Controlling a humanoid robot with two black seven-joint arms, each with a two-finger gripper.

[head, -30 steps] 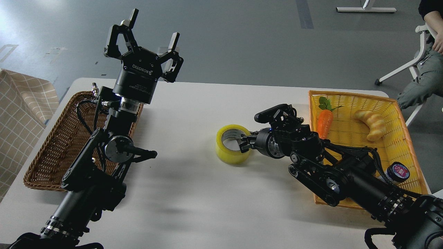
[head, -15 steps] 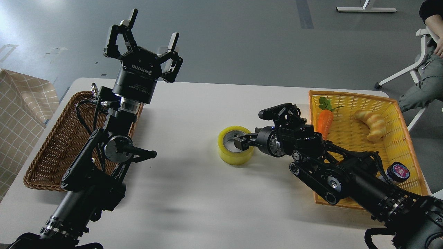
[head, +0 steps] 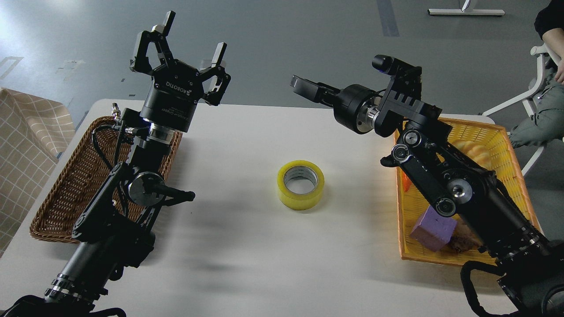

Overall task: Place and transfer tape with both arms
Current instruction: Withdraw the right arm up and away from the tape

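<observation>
The tape (head: 301, 184) lies flat on the white worktop (head: 246, 246), hole facing up, and nothing touches it. The left claw (head: 187, 33) is up in the air, far to the left of the tape and behind it, with its two fingers spread wide apart and nothing between them. The right claw (head: 301, 86) is also up high, behind the tape, pointing left. It is seen from the side, so I cannot tell if its fingers are apart or together. A brown basket (head: 66, 193) sits left of the tape. A yellow basket (head: 502, 145) sits right of it, with a purple block (head: 432, 228) inside.
</observation>
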